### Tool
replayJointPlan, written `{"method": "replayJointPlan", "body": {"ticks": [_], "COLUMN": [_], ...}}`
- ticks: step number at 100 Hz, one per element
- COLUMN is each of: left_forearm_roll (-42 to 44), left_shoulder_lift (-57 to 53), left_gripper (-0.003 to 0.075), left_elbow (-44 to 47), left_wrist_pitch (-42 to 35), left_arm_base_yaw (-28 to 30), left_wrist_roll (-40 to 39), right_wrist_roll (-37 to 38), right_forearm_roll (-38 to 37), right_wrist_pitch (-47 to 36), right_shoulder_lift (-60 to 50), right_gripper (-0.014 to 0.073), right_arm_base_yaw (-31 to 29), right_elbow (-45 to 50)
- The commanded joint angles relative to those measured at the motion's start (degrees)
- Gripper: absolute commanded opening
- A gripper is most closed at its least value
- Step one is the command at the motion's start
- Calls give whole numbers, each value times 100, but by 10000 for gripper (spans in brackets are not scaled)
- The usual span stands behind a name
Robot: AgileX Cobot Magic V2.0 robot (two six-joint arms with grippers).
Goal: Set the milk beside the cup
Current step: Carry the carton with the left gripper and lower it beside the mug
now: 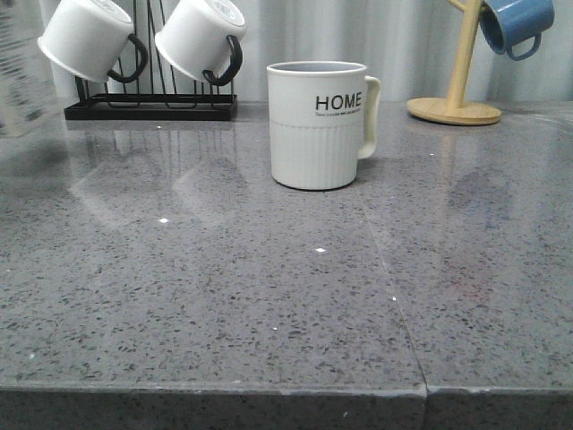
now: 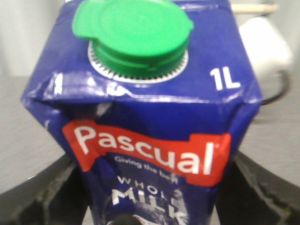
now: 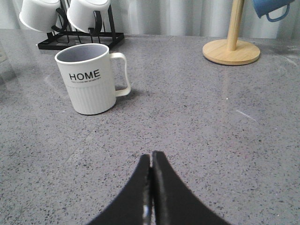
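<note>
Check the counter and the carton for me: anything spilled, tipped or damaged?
No spill shows. The HOME cup stands upright on the dry counter. One oddity: the milk carton in the left gripper looks creased and dented along its top edge, though its green cap looks closed.

Cup [image 1: 318, 125] upright on grey speckled bench [image 1: 224, 305], centre, "HOME" lettering facing camera, handle to right. Behind left: black rack [image 1: 150, 107] with two white mugs [image 1: 88, 38] [image 1: 202, 38] hung tilted. Behind right: wooden mug tree [image 1: 457, 98], blue mug [image 1: 515, 25] hanging.
</note>
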Motion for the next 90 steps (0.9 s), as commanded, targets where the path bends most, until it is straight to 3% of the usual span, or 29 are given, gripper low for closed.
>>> {"method": "replayJointPlan", "body": {"ticks": [1, 16, 37, 72, 80, 90], "left_forearm_roll": [-23, -23, -23, 30, 30, -77], "left_shoulder_lift": [-130, 168, 881, 1489, 1489, 1489], "left_gripper": [291, 291, 291, 300, 365, 596], "left_elbow": [-323, -604, -1061, -1292, -1292, -1292], "left_wrist_pitch": [-456, -456, -467, -671, -681, -652], "left_arm_base_yaw": [-476, -1264, -1915, -2114, -2114, -2114], "left_wrist_roll": [-51, -51, -51, -12, -12, -12], "right_wrist_roll": [2, 2, 2, 2, 2, 2], "right_forearm_roll": [-12, -12, -12, -12, -12, -12], "right_wrist_pitch": [-432, -432, -432, -432, -432, -432], "right_shoulder_lift": [55, 55, 55, 55, 55, 55], "right_gripper": [-66, -66, -66, -66, -66, -66], "right_arm_base_yaw": [-23, -23, -23, -23, -23, -23], "right_elbow": [-133, -133, -133, -133, -133, -133]}}
